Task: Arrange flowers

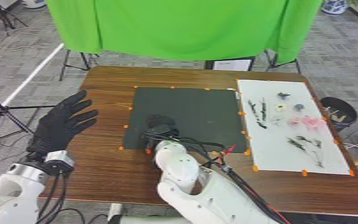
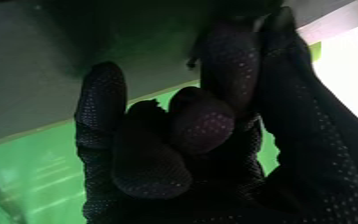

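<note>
Green cloth (image 1: 189, 30) behind; tripod (image 1: 6, 107) at left; black bin (image 1: 338, 104) at right

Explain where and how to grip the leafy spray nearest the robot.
Probably pinch the leafy spray by its near end, coming from above: it lies flat on the white sheet, thin stems meeting there and leaves fanning out beyond.

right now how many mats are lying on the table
2: a dark mat near the middle, beneath the right robot hand, and a white mat on the right, with flowers on it.
</note>
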{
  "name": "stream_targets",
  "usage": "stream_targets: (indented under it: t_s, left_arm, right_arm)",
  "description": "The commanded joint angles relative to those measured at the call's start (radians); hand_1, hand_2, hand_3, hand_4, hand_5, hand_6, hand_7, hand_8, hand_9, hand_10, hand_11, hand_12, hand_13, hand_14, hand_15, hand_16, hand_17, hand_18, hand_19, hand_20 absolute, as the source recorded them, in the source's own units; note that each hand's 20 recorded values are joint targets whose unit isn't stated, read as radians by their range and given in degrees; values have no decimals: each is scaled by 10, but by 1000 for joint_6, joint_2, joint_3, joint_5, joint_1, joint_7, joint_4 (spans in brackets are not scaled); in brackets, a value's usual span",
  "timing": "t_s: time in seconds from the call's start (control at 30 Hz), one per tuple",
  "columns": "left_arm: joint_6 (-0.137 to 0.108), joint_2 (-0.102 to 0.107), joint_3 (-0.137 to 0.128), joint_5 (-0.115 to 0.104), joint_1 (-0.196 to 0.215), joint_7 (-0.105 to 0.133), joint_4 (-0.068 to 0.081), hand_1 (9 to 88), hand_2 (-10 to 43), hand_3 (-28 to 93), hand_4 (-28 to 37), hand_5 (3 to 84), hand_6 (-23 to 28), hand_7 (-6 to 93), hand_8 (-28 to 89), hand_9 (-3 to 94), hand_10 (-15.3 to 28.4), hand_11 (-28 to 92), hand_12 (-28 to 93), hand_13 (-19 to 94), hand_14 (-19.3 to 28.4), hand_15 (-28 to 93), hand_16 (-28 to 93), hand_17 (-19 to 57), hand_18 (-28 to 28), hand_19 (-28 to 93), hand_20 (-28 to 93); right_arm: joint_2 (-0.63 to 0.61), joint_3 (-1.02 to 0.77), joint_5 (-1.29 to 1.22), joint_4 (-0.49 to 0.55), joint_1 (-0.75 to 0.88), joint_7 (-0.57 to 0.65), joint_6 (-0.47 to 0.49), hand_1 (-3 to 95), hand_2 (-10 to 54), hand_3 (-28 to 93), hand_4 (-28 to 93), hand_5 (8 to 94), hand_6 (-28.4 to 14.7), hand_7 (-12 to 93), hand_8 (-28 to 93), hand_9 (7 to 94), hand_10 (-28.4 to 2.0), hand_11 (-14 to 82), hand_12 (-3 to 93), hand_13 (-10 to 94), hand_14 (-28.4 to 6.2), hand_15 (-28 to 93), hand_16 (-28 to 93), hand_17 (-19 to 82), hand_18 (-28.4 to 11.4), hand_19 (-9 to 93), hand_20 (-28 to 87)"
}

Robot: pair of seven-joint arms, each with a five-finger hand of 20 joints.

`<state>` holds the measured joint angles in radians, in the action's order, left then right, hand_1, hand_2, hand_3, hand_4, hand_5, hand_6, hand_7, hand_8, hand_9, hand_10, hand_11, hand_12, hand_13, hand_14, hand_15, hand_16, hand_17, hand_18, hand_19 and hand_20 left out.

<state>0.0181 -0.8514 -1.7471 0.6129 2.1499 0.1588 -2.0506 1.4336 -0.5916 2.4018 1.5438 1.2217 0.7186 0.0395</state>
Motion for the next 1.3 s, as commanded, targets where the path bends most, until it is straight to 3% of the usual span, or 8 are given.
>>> stream_targets:
  t_s: [0.03, 0.1, 0.23, 0.53, 0.67, 1.1, 1.23, 1.3]
  left_arm:
    - [7, 0, -1, 4, 5, -8, 2, 246, -70, 709, -283, 264, 37, 200, -111, 223, 117, 213, 174, 182, 156, 396, -10, -90, 213, 440, 135]
    - [7, -3, -2, 5, 8, -8, 1, 246, -70, 709, -283, 263, 37, 201, -110, 224, 117, 214, 174, 183, 156, 396, -10, -90, 213, 440, 135]
    - [5, -9, -9, 6, 19, -6, -4, 246, -70, 709, -283, 264, 37, 200, -111, 224, 117, 213, 173, 182, 157, 397, -10, -90, 213, 440, 135]
    - [-36, -67, -73, 17, 135, 48, -52, 245, -67, 708, -283, 264, 38, 200, -111, 224, 117, 214, 174, 182, 157, 397, -10, -90, 213, 440, 135]
    - [-41, -82, -88, 28, 157, 42, -63, 245, -67, 708, -283, 265, 38, 201, -110, 223, 118, 214, 174, 182, 158, 397, -9, -90, 213, 440, 135]
    - [-38, -108, -98, 32, 182, 37, -68, 245, -67, 709, -283, 264, 38, 200, -110, 224, 118, 214, 174, 183, 158, 399, -11, -90, 213, 440, 134]
    - [-50, -115, -107, 79, 191, 24, -74, 245, -67, 709, -283, 264, 38, 199, -110, 224, 118, 214, 174, 182, 158, 399, -10, -90, 213, 440, 134]
    - [-43, -115, -101, 58, 188, 32, -71, 245, -66, 708, -283, 264, 38, 200, -110, 224, 118, 214, 174, 183, 157, 398, -11, -90, 213, 439, 133]
  right_arm:
    - [2, -9, 7, 6, 2, -8, 3, 232, -74, 891, -183, 834, 26, 506, 98, 871, -85, 615, 432, 825, -82, 839, 337, 380, -176, 842, 229]
    - [0, -13, -2, 9, -1, -10, 11, 218, -72, 892, -185, 837, 24, 530, -25, 869, -88, 613, 433, 823, -85, 839, 338, 378, -177, 841, 232]
    - [-8, -18, 20, 22, -9, -25, 8, 203, -76, 879, -197, 836, 23, 537, -57, 868, -90, 613, 433, 819, -87, 839, 338, 374, -177, 839, 235]
    - [-90, -53, -4, 119, -84, -95, 74, 182, -81, 869, -203, 828, 19, 535, -64, 860, -93, 612, 435, 812, -89, 840, 340, 367, -177, 835, 240]
    - [-182, -111, -60, 202, -85, -93, 104, 177, -74, 859, -209, 819, 12, 527, -65, 844, -99, 609, 437, 796, -94, 838, 340, 352, -179, 826, 239]
    - [-585, -434, -169, 383, 83, 6, 99, 186, -95, 830, -270, 749, -12, 461, -96, 763, -123, 583, 420, 710, -112, 813, 330, 300, -182, 780, 286]
    - [-676, -544, -169, 424, 195, 49, 94, 180, -95, 824, -277, 705, -23, 454, -98, 704, -135, 587, 425, 665, -120, 813, 333, 281, -185, 770, 294]
    - [-710, -603, -157, 439, 258, 62, 103, 176, -95, 818, -279, 686, -29, 437, -105, 689, -139, 589, 428, 643, -124, 816, 336, 272, -188, 764, 297]
